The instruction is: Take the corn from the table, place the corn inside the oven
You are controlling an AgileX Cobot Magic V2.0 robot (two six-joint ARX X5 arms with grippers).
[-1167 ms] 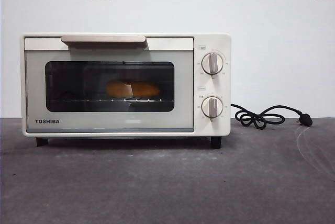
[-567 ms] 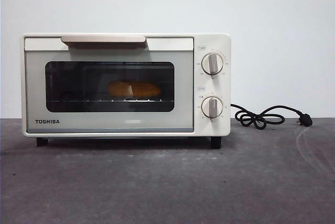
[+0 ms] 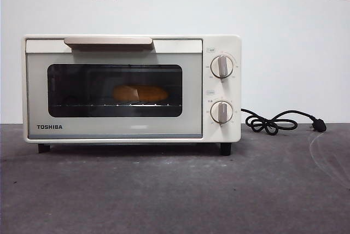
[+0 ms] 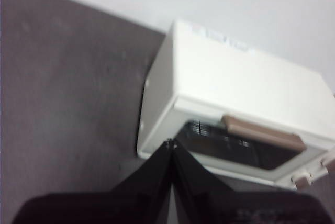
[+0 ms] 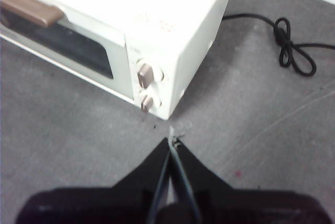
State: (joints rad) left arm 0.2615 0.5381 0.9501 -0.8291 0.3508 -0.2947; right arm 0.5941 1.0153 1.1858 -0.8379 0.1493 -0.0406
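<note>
The corn [image 3: 140, 93] lies on the wire rack inside the oven [image 3: 131, 87], whose door is closed; the task appears complete. Nothing else shows inside. Left gripper [image 4: 170, 145] and right gripper [image 5: 171, 143] hang clenched and empty above the bench [image 3: 175, 190].

The oven [image 3: 131, 89] is showing cream-white with a dark glass door and beige handle [image 3: 108, 40]; the corn [image 3: 140, 93] is glowing yellow-orange; the table [image 3: 175, 190] is looking mottled dark grey.
</note>
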